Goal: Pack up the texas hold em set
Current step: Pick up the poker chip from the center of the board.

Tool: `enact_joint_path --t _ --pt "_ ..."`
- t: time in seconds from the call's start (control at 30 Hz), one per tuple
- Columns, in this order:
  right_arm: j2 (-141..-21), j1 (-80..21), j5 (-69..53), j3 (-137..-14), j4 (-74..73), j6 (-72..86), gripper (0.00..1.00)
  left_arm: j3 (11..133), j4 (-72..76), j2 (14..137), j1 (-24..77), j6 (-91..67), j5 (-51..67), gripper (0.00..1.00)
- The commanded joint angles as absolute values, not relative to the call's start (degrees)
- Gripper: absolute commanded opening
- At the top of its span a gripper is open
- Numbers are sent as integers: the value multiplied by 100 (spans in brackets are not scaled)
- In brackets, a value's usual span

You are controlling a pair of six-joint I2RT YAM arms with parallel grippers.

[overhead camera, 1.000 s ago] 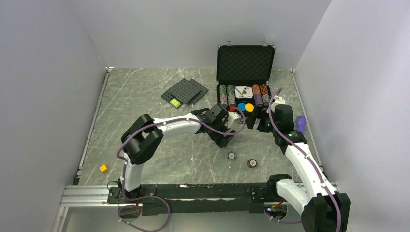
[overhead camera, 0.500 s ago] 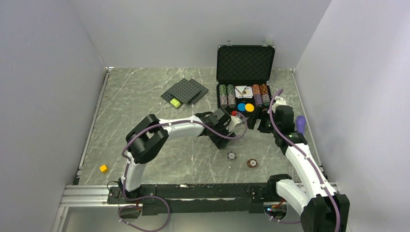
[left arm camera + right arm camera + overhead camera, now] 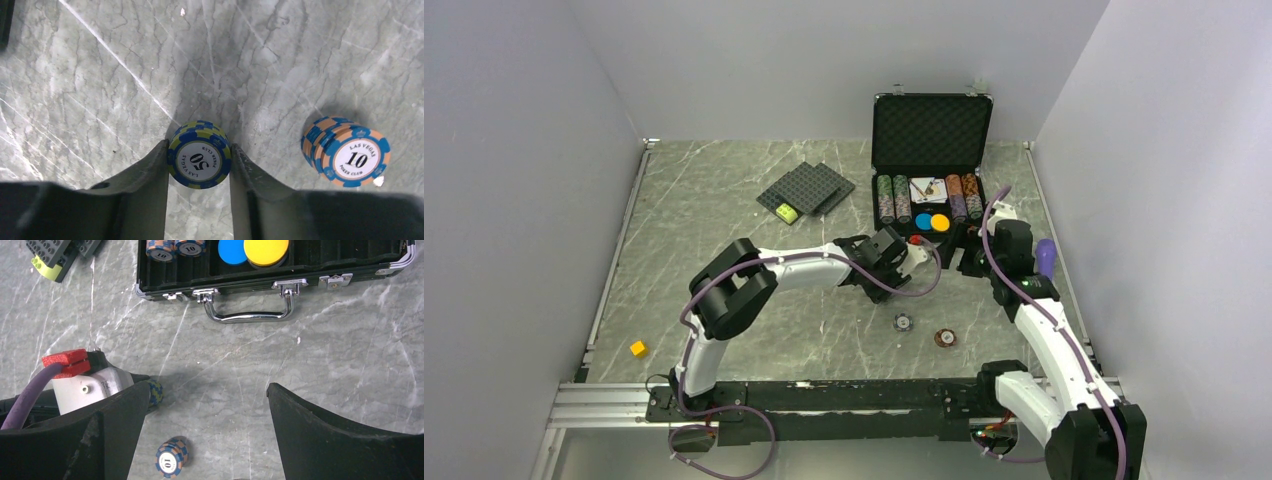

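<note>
Marble table (image 3: 100,75), chips (image 3: 199,162) clamped in left hand (image 3: 199,147)

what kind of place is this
Probably a robot lab cell: bare grey walls enclose a marble-patterned table, and two robot arms are bolted to a metal rail at its near edge.

The black, silver-edged case (image 3: 931,130) stands open at the desk's far right, its foam-lined lid upright. Inside, green and grey chips (image 3: 893,197) lie left of the cards (image 3: 923,187) and brown and purple chips (image 3: 962,195) lie right of them. A blue disc (image 3: 923,221) and a yellow disc (image 3: 940,221) sit side by side in front. Outside the case, a blue-yellow 50 stack (image 3: 199,161) sits face up, pinched between the fingers of the left end effector (image 3: 200,150). An orange-blue 10 stack (image 3: 345,152), slightly skewed, stands nearby.
</note>
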State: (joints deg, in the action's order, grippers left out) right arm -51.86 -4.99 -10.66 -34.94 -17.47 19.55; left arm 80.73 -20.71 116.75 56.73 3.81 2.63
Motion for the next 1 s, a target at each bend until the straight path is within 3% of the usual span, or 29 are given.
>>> enact_joint_path --t 0.0,0.07,0.1,0.53,0.8,0.97 --pt "-5022 -459 -1116 -3472 -1516 2028 93 8104 -2118 11945 5699 488 333 29" --pt "-5002 -455 -1138 -3439 -1513 2054 93 8094 -2056 11942 5703 489 526 5" --pt "-4994 -447 -1156 -3418 -1505 2071 93 8051 -1981 11913 5704 461 623 0" --pt "-4861 -272 -1620 -3285 -1493 2315 93 7444 -1400 10432 5704 531 491 0" --pt "-5011 -207 -3083 -2858 -913 3027 92 6863 -1662 9380 5679 982 1151 0" --pt "-5122 -224 -4584 -2382 -43 3747 86 6529 -1737 8913 5673 1223 1751 0"
